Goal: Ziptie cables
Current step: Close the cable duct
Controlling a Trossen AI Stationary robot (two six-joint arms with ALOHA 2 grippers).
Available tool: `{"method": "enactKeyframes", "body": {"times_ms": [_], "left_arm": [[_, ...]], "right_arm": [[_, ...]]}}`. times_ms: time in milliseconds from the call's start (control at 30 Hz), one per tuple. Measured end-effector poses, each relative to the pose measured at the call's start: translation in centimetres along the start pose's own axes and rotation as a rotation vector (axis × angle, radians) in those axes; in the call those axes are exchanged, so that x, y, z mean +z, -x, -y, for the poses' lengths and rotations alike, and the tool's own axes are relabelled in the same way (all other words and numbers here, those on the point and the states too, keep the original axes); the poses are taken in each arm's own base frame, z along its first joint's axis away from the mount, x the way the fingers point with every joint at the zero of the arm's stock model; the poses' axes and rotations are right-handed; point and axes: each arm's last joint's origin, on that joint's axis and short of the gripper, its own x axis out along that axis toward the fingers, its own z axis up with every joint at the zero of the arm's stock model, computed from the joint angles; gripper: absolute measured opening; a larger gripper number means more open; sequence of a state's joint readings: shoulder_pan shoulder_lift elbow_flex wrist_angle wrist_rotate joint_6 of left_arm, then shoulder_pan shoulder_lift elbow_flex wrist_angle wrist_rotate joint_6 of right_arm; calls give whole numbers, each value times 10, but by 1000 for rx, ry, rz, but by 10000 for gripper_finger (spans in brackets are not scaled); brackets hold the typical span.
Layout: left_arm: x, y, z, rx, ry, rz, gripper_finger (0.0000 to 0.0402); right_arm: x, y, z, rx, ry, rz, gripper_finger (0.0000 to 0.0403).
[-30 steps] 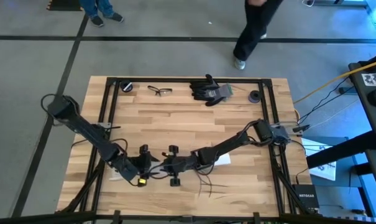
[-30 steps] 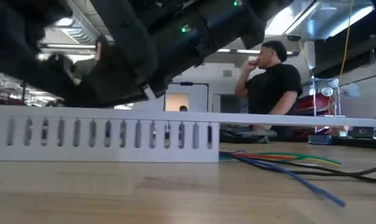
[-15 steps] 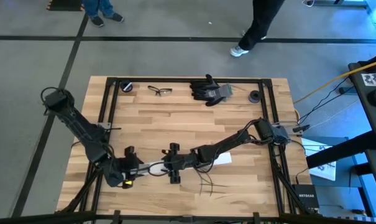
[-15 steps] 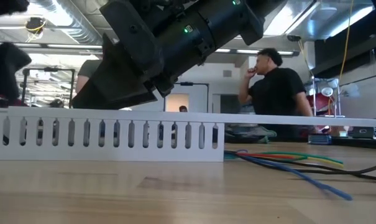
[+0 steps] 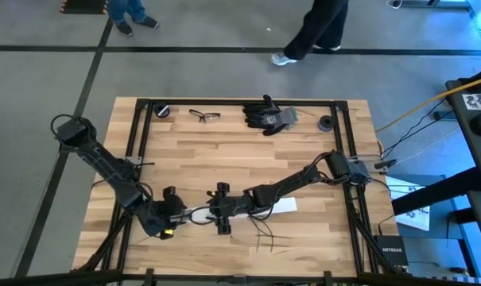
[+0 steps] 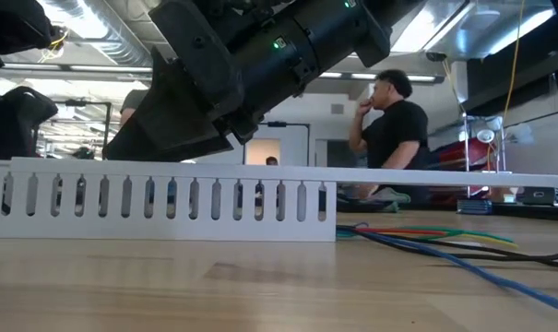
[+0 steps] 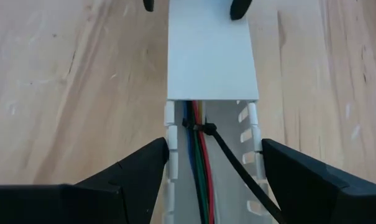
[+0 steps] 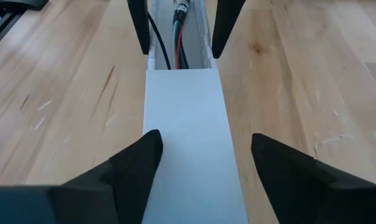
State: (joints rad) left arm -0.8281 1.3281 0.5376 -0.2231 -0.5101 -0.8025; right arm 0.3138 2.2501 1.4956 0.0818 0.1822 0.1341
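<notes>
Both pincers, left and right, gape wide astride the slotted duct, which sits around the zip-tied cables.

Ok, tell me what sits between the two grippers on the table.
In the high view, the white slotted duct spans from the left gripper to the right gripper; the left wrist view shows the cables zip-tied inside it.

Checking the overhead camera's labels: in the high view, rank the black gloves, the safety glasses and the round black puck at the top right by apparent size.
1. Gloves, clearly largest.
2. Glasses, long but thin.
3. Puck, smallest.
All three lie along the table's far edge, so camera distance hardly skews the order.
</notes>
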Motion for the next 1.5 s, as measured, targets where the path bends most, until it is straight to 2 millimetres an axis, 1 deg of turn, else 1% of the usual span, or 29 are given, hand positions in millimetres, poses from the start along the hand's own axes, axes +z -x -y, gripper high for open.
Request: {"method": "enactKeyframes", "body": {"times_ms": [500,600,800,867,967,1100,1300,1400,1500], "left_arm": [[1,-1,0,-5,11,-3,250],[0,-3,-2,-8,28,1,261],[1,-6,-1,-24,-5,35,288],[-3,-8,-1,-12,-21,27,289],[-14,-11,1,0,-52,21,284],[-26,-15,5,3,-84,55,269],[-32,-18,9,-18,-82,76,241],[-32,-18,9,-18,-84,76,239],[-32,-18,8,-16,-86,76,238]], "right_arm": [[0,0,0,-7,15,2,249],[0,0,0,8,4,6,249],[2,0,1,22,-29,20,248],[3,0,3,36,-39,20,250],[4,0,6,61,-63,24,254],[5,0,4,77,-63,28,252],[5,1,-1,140,-60,20,240],[11,8,-2,139,-57,6,230],[25,21,-2,159,-74,6,220]]}}
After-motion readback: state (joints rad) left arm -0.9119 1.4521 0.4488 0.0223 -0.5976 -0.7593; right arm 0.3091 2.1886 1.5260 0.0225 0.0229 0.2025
